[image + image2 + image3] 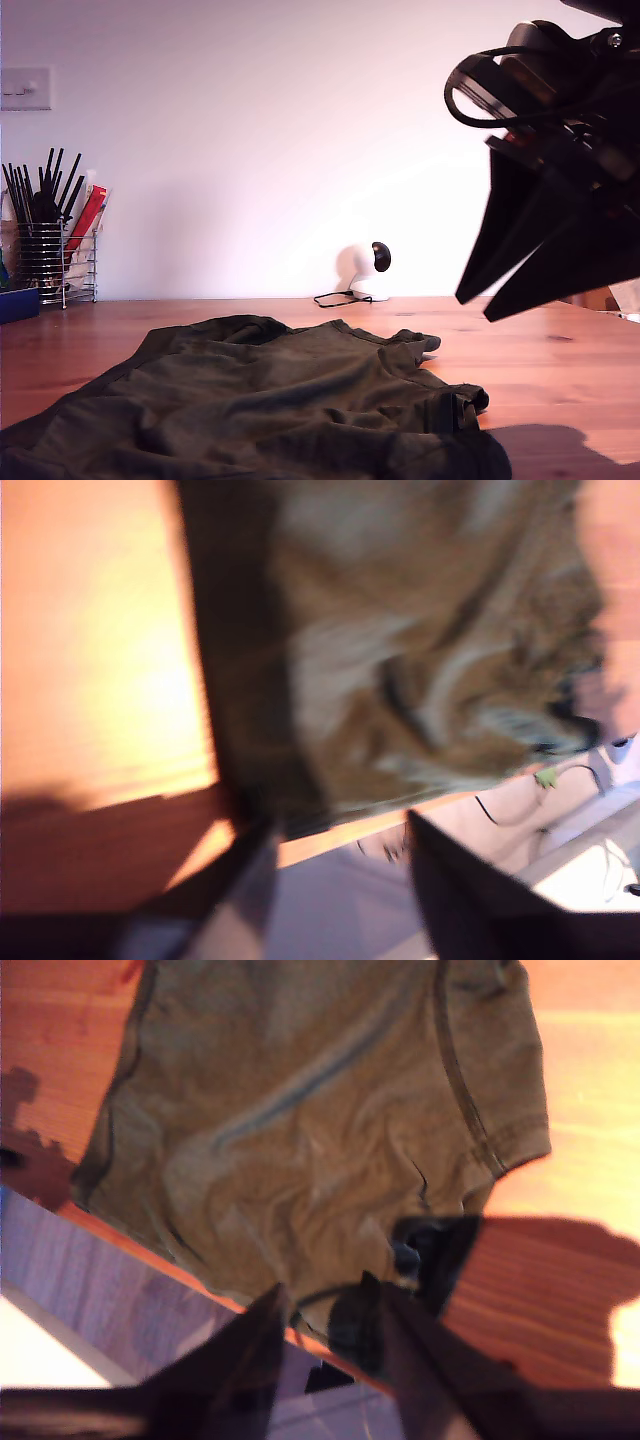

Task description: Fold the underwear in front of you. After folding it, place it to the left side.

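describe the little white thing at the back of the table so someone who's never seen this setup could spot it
Start at the wooden table in the exterior view and follow it to the far edge against the white wall. Beyond the dark olive underwear, slightly toward the exterior view's right, stands the white round camera with a black cable looping from its base. It is small, white and rounded with a dark lens face, unlike the wire utensil holder at that view's left.

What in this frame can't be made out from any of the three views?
- Which arm the gripper in the exterior view belongs to: the wrist views don't settle it.
- The underwear's near edge: cut off by the exterior view's bottom edge.
- Cloth detail in the first wrist view: motion blur.
- Contents of the wire holder: too small.
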Tool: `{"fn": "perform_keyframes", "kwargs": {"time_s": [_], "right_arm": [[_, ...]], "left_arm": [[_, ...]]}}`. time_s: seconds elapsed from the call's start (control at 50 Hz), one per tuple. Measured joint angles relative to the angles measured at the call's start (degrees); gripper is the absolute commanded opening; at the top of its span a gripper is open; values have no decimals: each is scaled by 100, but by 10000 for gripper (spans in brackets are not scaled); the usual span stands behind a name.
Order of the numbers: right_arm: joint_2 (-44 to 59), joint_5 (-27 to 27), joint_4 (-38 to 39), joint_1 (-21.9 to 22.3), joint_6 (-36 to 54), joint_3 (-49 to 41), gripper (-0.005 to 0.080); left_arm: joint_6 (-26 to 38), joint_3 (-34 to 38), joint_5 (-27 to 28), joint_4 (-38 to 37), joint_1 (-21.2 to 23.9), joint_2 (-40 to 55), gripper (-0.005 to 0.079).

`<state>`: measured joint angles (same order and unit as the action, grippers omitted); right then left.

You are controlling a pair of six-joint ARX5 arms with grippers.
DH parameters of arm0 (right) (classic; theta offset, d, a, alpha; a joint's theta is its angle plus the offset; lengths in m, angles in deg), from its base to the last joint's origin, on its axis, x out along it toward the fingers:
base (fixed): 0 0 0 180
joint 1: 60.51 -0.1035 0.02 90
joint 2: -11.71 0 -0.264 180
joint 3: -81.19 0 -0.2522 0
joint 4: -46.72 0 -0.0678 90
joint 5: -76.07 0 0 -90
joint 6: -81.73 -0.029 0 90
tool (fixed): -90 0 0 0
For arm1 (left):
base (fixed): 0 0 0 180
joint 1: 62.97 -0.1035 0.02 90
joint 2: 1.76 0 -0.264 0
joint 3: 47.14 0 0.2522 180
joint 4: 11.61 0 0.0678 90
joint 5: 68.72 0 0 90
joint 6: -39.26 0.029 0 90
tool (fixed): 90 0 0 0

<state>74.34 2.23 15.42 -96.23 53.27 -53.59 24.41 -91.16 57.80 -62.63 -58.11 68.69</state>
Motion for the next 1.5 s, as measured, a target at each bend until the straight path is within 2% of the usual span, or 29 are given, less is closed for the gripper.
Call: {"fn": "perform_keyframes", "kwargs": {"time_s": [0.22, 0.64, 0.94, 1.06, 1.2, 1.36, 1.5], "right_arm": [[0, 0, 42, 0, 101, 0, 288], [0, 0, 48, 0, 269, 0, 288], [0, -17, 199, 0, 284, 0, 288], [0, -17, 267, 0, 299, 0, 288], [0, -17, 295, 0, 304, 0, 288], [0, -17, 297, 0, 306, 0, 288], [0, -17, 295, 0, 306, 0, 288]], "left_arm": [[-105, -2, 11, 247, 0, 758, 556], [-299, -149, 94, 448, 229, 1051, 556], [-302, -306, 22, 223, 562, 1156, 555], [-271, -291, 249, -254, 743, 1298, 555], [-160, -90, 120, -656, 776, 1397, 554], [-160, 7, 0, -448, 776, 1447, 553], [-245, 4, 466, -286, 776, 1447, 553]]}}
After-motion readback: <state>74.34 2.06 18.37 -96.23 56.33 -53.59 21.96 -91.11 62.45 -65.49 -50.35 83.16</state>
